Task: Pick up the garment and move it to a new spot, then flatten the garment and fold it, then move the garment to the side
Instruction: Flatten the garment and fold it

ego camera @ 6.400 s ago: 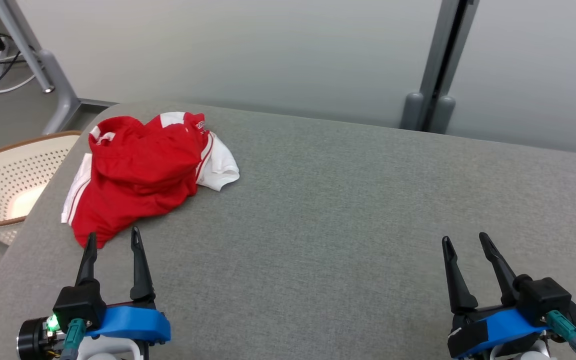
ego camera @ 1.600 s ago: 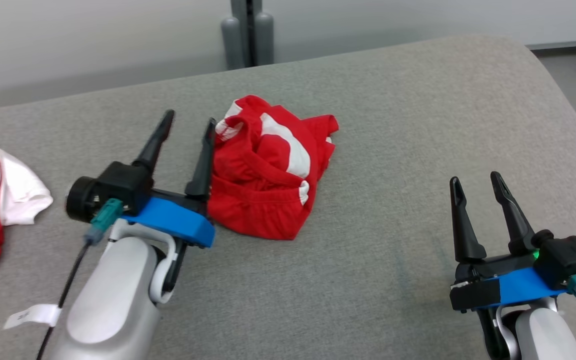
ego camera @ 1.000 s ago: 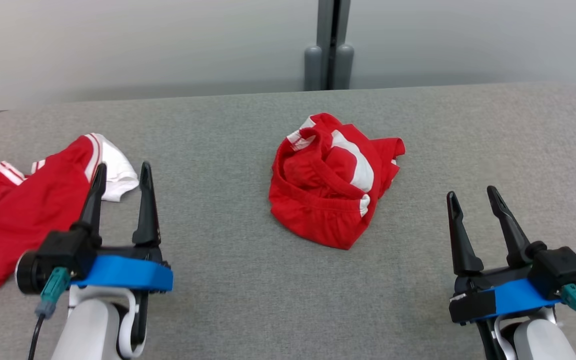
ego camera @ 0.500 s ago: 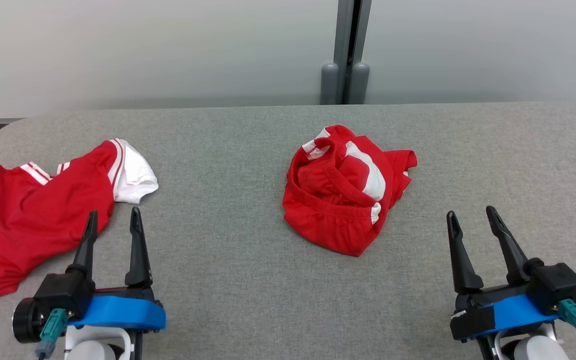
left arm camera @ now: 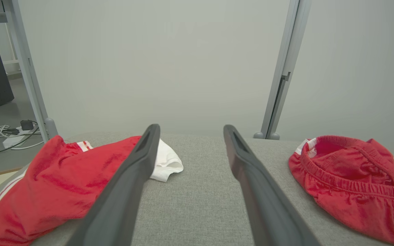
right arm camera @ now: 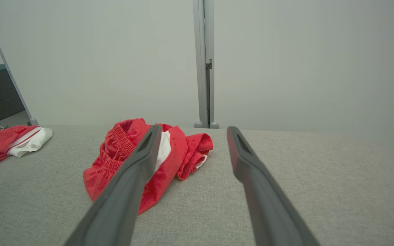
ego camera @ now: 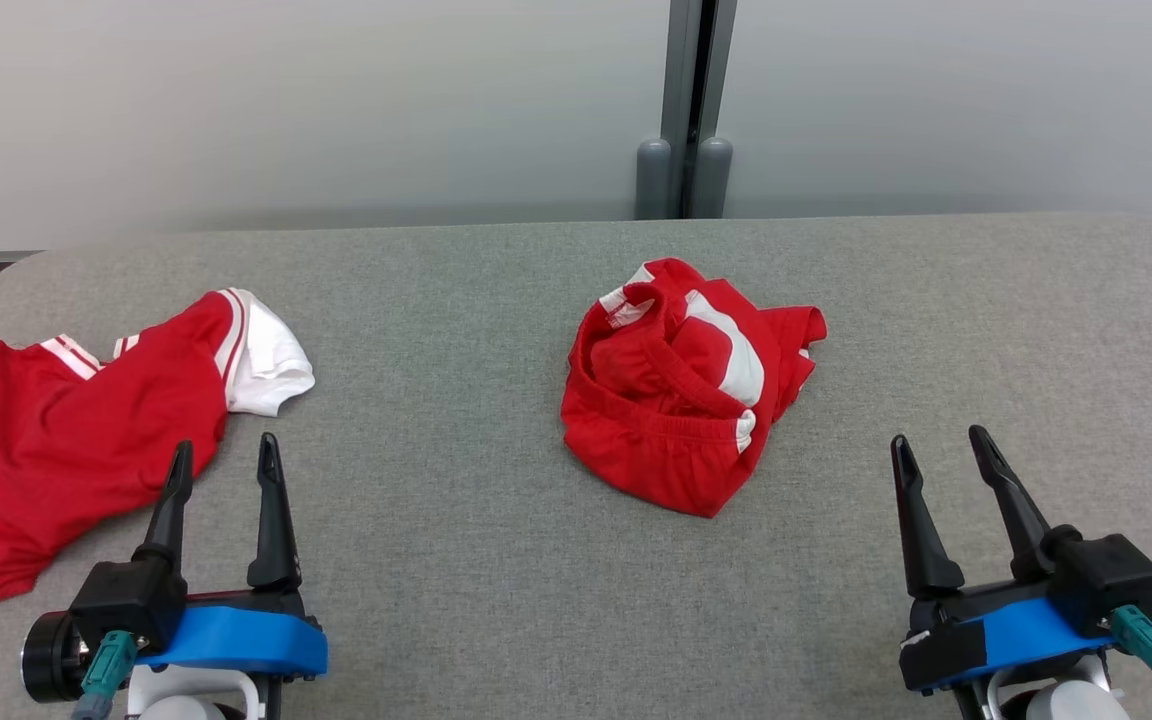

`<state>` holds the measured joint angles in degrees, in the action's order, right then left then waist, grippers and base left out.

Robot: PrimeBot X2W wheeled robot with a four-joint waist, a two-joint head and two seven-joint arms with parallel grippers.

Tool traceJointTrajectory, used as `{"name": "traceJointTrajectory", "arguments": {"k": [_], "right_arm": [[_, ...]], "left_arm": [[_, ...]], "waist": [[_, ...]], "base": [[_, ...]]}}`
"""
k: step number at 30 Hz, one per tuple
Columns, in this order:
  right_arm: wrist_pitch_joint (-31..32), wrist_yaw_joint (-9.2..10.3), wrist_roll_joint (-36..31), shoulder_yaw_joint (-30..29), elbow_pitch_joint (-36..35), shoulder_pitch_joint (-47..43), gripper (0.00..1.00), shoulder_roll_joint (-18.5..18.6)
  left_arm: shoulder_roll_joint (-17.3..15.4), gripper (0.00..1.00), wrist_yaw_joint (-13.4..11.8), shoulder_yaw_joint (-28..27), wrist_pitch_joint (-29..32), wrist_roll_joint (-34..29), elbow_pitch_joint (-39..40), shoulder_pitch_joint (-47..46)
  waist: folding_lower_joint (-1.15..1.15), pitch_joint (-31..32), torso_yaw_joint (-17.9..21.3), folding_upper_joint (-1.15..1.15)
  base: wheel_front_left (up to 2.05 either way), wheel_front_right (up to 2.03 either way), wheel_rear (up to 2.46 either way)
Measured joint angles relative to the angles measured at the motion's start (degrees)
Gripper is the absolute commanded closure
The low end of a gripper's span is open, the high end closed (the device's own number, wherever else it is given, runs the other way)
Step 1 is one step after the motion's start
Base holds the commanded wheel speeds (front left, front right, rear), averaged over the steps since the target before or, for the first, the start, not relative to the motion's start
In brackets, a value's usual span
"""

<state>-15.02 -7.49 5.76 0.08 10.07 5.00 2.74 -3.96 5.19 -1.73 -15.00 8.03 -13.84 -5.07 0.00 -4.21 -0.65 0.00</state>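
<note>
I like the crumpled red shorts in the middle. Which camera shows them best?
The head view: it looks down on the whole red shorts, with nothing in front. The left wrist view sees them low from the side, cut off at its right edge. In the right wrist view a dark finger covers part of them.

Red cloth shorts [ego camera: 688, 400] crumpled; grey woven matt tabletop [ego camera: 496, 560]

The left end effector [ego camera: 224, 447] and right end effector [ego camera: 937, 437] share long dark fingers [ego camera: 274, 520], blue brackets [ego camera: 236, 640], black housings [ego camera: 131, 600], teal plugs [ego camera: 108, 660].
</note>
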Motion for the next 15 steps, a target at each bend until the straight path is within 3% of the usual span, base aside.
{"name": "traceJointTrajectory", "arguments": {"k": [7,15], "right_arm": [[0.00,0.00,0.10,1.16,0.43,0.24,0.00,0.01],[-0.01,0.00,-2.50,5.93,3.30,7.35,0.00,0.00]], "left_arm": [[0.31,0.00,0.52,-0.59,0.00,-0.55,0.03,-0.06],[0.64,0.00,1.09,-0.14,0.00,-0.97,0.05,-1.30]], "waist": [[0.00,-0.14,-0.22,0.00],[0.00,-1.49,-0.97,0.00]], "base": [[0.00,0.00,0.00],[0.00,0.00,0.00]]}}
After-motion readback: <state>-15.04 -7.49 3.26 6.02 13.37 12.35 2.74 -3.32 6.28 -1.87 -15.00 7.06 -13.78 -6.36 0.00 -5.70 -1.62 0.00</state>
